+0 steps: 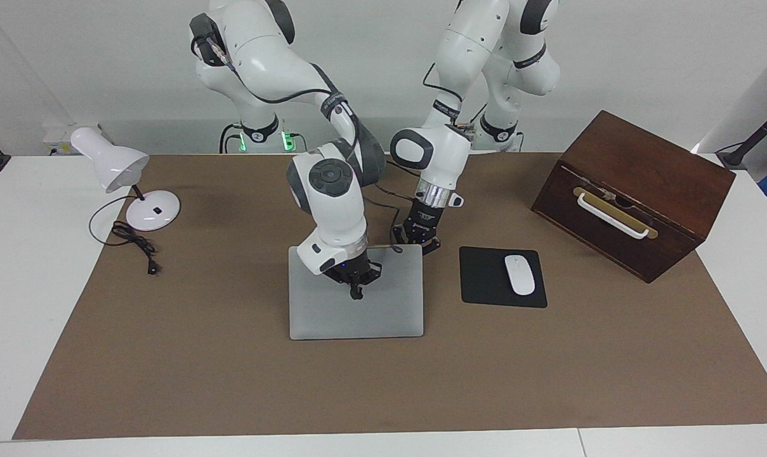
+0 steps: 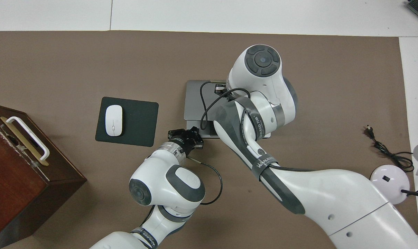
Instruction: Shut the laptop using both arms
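Observation:
The silver-grey laptop (image 1: pixel 358 317) (image 2: pixel 194 100) lies in the middle of the brown mat, its lid tilted low over the deck. A strip of the deck still shows under the lid's edge in the overhead view. My right gripper (image 1: pixel 356 294) is shut, its fingertips pressed together on the lid's top. In the overhead view it is mostly hidden under its own arm. My left gripper (image 1: pixel 421 246) (image 2: pixel 195 133) is shut too. It stands at the laptop's corner nearest the robots, toward the left arm's end of the table.
A black mouse pad (image 1: pixel 485 279) with a white mouse (image 1: pixel 519 274) lies beside the laptop toward the left arm's end. A dark wooden box (image 1: pixel 637 190) with a white handle stands past it. A white desk lamp (image 1: pixel 113 166) and its cord (image 1: pixel 136 241) are at the right arm's end.

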Motion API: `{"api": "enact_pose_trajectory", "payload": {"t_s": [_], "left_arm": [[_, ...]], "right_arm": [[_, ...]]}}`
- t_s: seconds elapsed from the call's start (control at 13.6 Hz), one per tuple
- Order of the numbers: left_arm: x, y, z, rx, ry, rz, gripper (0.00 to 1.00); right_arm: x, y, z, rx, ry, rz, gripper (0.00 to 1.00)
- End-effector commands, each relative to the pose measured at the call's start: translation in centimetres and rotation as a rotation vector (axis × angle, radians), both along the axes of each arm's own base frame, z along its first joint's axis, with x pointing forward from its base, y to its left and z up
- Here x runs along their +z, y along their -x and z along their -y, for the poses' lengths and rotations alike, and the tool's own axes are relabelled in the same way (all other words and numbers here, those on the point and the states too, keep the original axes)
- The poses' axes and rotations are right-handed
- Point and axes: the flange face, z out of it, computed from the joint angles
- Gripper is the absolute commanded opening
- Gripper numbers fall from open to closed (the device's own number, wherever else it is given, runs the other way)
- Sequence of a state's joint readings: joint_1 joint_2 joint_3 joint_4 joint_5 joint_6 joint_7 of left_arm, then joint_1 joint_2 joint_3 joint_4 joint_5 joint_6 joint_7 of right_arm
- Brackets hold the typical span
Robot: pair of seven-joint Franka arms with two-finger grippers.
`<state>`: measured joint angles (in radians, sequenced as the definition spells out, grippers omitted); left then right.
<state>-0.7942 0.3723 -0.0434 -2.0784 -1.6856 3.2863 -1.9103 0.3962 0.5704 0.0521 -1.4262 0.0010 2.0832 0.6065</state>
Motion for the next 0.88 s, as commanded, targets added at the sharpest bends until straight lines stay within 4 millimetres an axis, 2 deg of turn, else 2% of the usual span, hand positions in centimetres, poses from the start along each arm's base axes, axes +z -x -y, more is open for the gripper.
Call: {"api": "enact_pose_trajectory", "payload": {"t_s": [0.0, 0.81], "left_arm": [[-2.12, -0.25, -0.96, 0.020, -0.054, -0.011, 0.00], [-2.18, -0.22, -1.00, 0.020, -0.056, -0.012, 0.00]], "right_arm": [[-0.30, 0.82, 0.58, -0.034, -0.014, -0.029, 0.00], [-1.13, 1.16, 0.59, -0.036, -0.008, -0.041, 0.00]]}}
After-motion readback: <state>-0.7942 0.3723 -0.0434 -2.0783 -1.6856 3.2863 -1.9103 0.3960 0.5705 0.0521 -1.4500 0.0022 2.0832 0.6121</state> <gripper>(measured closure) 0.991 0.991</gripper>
